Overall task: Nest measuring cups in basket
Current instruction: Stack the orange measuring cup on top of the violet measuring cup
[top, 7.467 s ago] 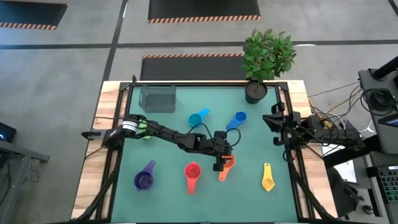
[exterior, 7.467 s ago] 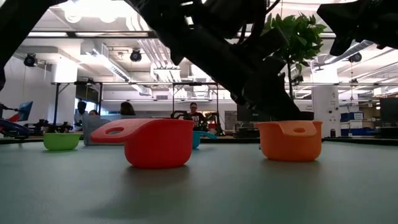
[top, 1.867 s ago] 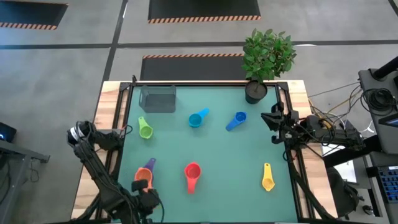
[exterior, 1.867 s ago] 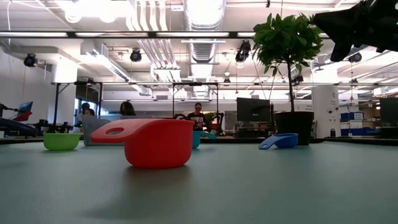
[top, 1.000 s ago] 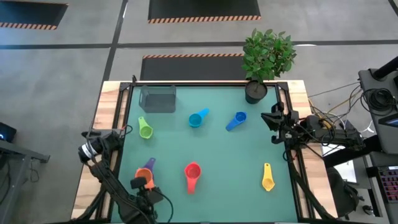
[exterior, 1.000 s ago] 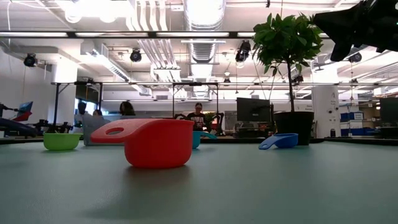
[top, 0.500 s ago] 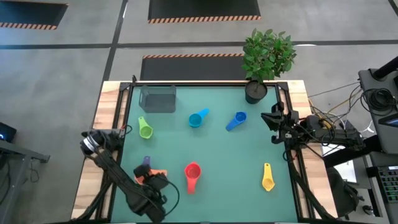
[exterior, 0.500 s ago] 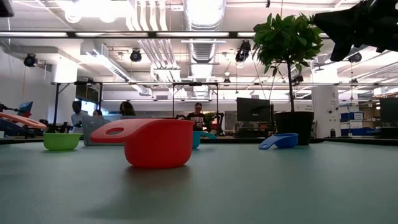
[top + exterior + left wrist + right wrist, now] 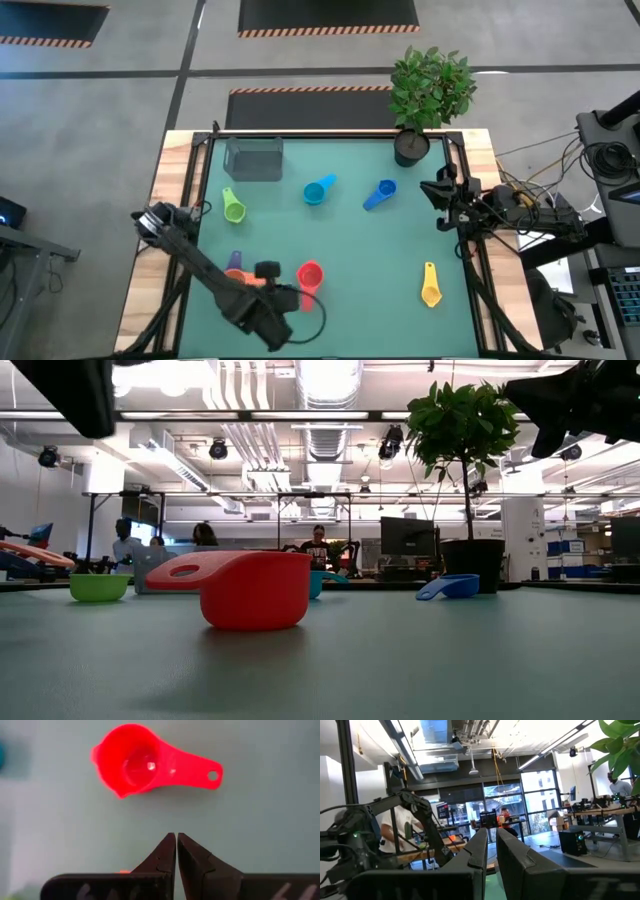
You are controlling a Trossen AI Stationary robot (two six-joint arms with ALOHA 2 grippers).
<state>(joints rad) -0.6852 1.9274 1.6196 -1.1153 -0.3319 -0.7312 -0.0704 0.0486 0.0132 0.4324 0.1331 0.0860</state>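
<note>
The red cup (image 9: 309, 277) lies on the green mat, bowl toward the far edge; it is also seen in the left wrist view (image 9: 145, 762). My left gripper (image 9: 287, 291) hangs shut and empty just left of it. The orange cup (image 9: 243, 279) rests on the purple cup (image 9: 234, 260). The green cup (image 9: 234, 208), light blue cup (image 9: 318, 189), blue cup (image 9: 380, 193) and yellow cup (image 9: 430, 286) lie apart on the mat. The grey basket (image 9: 253, 158) stands at the far left. My right gripper (image 9: 440, 195) waits shut at the right edge.
A black pot with a green plant (image 9: 411, 146) stands at the far right corner. The left arm stretches slantwise across the near left part of the mat (image 9: 205, 270). Open mat lies between the red and yellow cups.
My left gripper has swung from the near left corner toward the table's right edge, away from the purple and orange cups, and now stands beside the red cup. It has closed.
</note>
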